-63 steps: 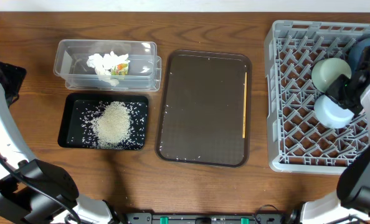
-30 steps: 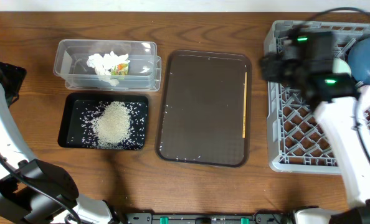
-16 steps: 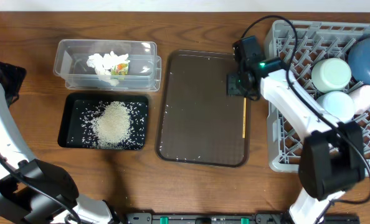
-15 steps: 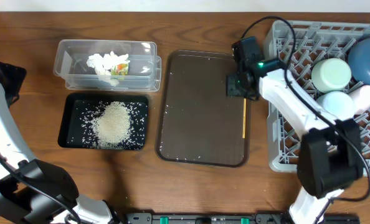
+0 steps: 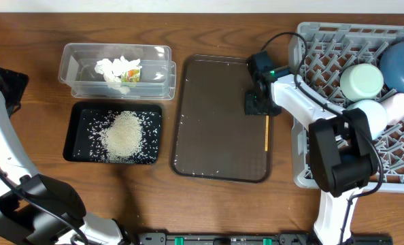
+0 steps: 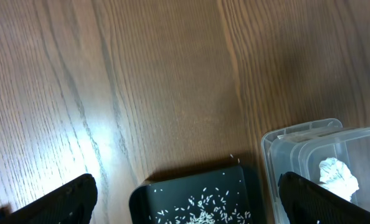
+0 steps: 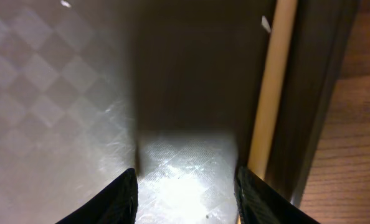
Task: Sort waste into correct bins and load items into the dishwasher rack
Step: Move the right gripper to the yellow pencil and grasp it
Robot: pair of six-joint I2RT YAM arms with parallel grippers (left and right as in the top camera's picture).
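Observation:
My right gripper [image 5: 256, 103] [image 7: 188, 199] is open and empty, low over the right side of the brown serving tray [image 5: 215, 122]. The thin wooden stick [image 5: 266, 133] [image 7: 272, 81] lies along the tray's right rim, just beside my right finger and not between the fingers. The grey rack [image 5: 324, 156] holds the dark blue plate [image 5: 400, 61], mint green bowl [image 5: 362, 80], light blue bowl [image 5: 366, 114] and pink cup [image 5: 400, 105]. The clear tub [image 5: 154, 75] holds the tissue [image 5: 120, 70]. The black tray [image 5: 79, 133] holds the rice [image 5: 124, 135]. My left gripper [image 6: 188, 196] is open and empty above the table left of the black tray.
A few stray rice grains lie on the brown tray. The clear tub's corner [image 6: 284, 149] shows in the left wrist view, with bare wood table [image 6: 141, 81] beyond. The rack's left wall stands close to the right of the stick.
My right arm has left the rack, where the light blue bowl now rests, and has moved left and down onto the brown tray beside the stick. The left arm has not moved.

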